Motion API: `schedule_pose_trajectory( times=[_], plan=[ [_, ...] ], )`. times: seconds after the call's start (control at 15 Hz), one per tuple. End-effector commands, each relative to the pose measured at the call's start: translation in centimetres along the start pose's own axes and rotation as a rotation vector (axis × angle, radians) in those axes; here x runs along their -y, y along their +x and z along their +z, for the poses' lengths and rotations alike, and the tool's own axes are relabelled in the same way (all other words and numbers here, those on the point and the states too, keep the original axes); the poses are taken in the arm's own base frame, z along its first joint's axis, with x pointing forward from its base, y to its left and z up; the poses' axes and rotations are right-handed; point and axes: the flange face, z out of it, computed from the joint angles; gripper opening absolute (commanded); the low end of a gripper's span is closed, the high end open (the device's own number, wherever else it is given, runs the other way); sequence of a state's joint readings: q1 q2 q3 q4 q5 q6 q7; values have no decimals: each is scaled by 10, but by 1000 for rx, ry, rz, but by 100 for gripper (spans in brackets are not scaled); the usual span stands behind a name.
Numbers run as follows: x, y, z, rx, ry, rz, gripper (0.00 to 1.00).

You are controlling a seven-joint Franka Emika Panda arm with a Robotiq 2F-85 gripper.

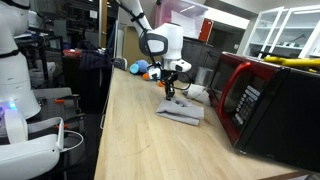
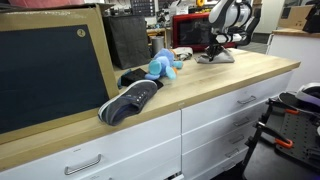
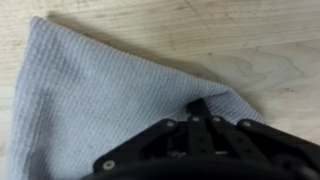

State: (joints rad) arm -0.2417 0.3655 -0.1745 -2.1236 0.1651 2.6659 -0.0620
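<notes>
Hanging over the far end of the light wooden countertop (image 1: 130,140) in an exterior view, the gripper (image 1: 171,92) points straight down. Its tips meet the grey woven cloth (image 1: 183,112), which lies crumpled directly beneath, just beside the red microwave oven (image 1: 250,95). In an exterior view along the countertop's front edge, the gripper (image 2: 215,50) sits on the cloth (image 2: 216,57), well beyond a blue plush toy (image 2: 163,66) and a dark sneaker (image 2: 130,100). In the wrist view, the fingers are pressed together, pinching a raised fold of the cloth (image 3: 90,100) near one corner.
</notes>
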Motion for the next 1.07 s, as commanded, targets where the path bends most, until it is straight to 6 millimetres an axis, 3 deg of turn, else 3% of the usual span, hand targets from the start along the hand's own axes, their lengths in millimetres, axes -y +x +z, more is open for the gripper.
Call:
schedule_pose_trajectory(
  times=[0.0,0.33,0.6,0.87,0.93,1.0],
  plan=[
    [5,-44,-3,136,33,-63,0],
    [12,-99,-15,310,69,-115,0],
    [7,-143,-24,406,95,-205,0],
    [-5,-162,-41,411,147,-281,0],
    [-9,-162,-49,376,180,-304,26],
    [-12,-162,-56,345,200,-315,27]
  ],
)
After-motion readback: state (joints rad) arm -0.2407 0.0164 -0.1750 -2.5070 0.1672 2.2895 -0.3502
